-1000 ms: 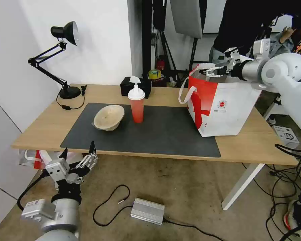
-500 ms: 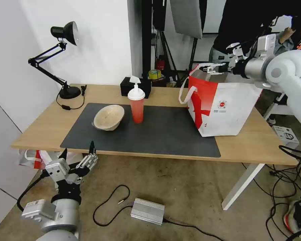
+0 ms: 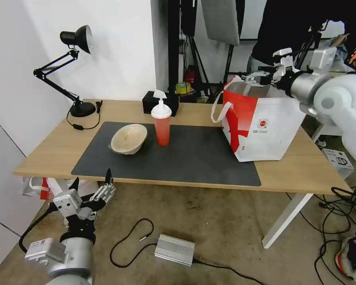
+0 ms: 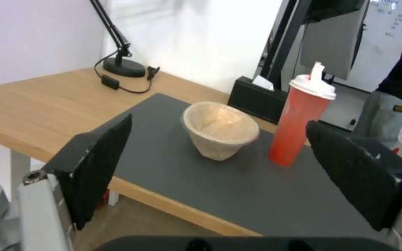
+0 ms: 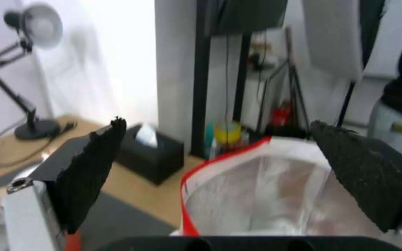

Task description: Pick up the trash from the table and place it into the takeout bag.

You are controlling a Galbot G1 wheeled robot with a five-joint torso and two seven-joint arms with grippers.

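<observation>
nearby, tissue box (image 3: 160,102) behind red cup (image 3: 161,126), desk lamp (image 3: 73,71)

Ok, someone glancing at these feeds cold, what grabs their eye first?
Probably the large white takeout bag with a red side panel standing at the right end of the long light-wood table, with the open right claw above its mouth. Next, the red drink cup with white lid beside the beige paper-like bowl on the dark grey mat.
</observation>
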